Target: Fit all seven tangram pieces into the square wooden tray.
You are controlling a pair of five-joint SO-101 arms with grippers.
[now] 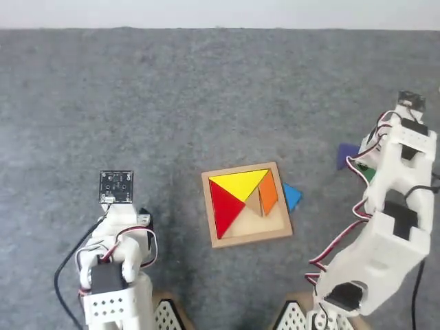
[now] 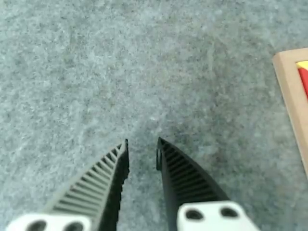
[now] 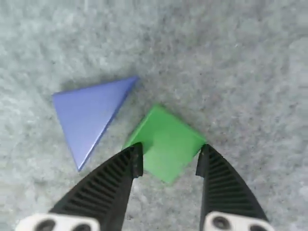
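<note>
The square wooden tray (image 1: 251,240) lies mid-table and holds a yellow triangle (image 1: 240,184), a red triangle (image 1: 225,206), an orange piece (image 1: 269,192) and a small tan triangle (image 1: 254,204). A blue piece (image 1: 292,196) lies on the carpet just off the tray's right rim. Farther right, a purple triangle (image 1: 347,155) (image 3: 89,113) and a green square (image 1: 369,173) (image 3: 166,139) lie close together. My right gripper (image 3: 169,151) is open low over the green square, one finger at each side. My left gripper (image 2: 142,142) is narrowly open over bare carpet, holding nothing.
Grey carpet covers the whole table. The left arm (image 1: 117,234) stands left of the tray, whose corner (image 2: 288,82) shows in the left wrist view. The right arm (image 1: 395,185) rises at the right edge, over the green square.
</note>
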